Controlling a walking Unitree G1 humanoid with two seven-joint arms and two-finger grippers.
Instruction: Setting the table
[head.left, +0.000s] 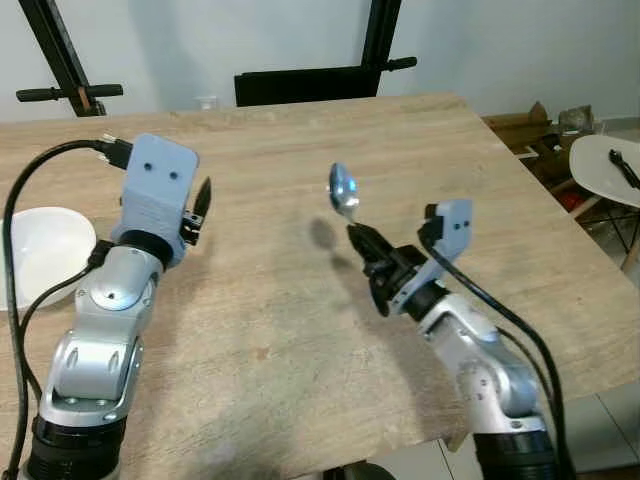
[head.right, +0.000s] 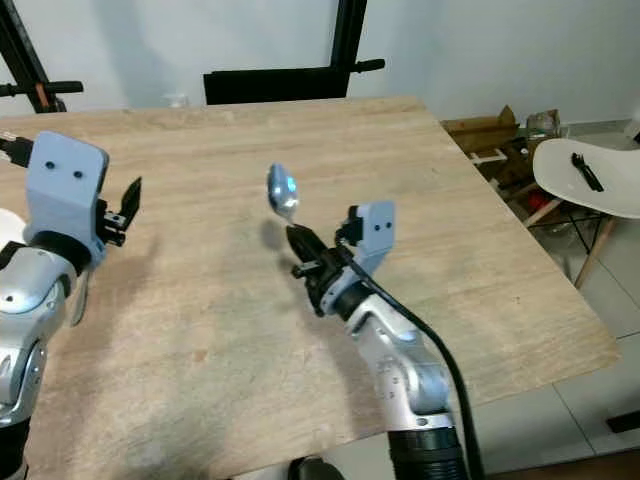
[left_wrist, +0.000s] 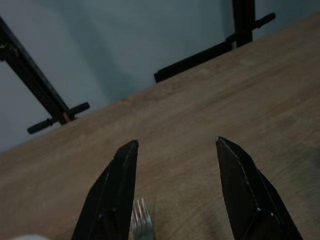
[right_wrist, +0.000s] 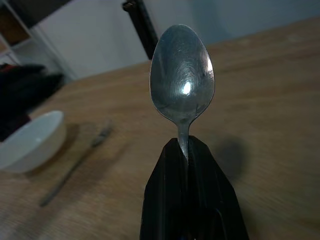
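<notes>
A silver spoon (head.left: 343, 190) is held bowl-up above the middle of the wooden table (head.left: 300, 300), with my right gripper (head.left: 360, 242) shut on its handle; its bowl (right_wrist: 182, 75) looms large in the right wrist view. A white bowl (head.left: 38, 250) rests at the table's left edge, partly hidden by my left arm. A fork (right_wrist: 75, 165) lies on the table beside the bowl (right_wrist: 31, 140), and its tines (left_wrist: 141, 220) show under my left gripper (left_wrist: 175, 155). That left gripper (head.left: 200, 205) hovers open above the table, right of the bowl.
A black stand and bar (head.left: 300, 80) sit behind the table's far edge. To the right, off the table, are a white chair (head.left: 605, 170) and some cardboard clutter (head.left: 540, 130) on the floor. The table's right edge (head.left: 560, 230) is near my right arm.
</notes>
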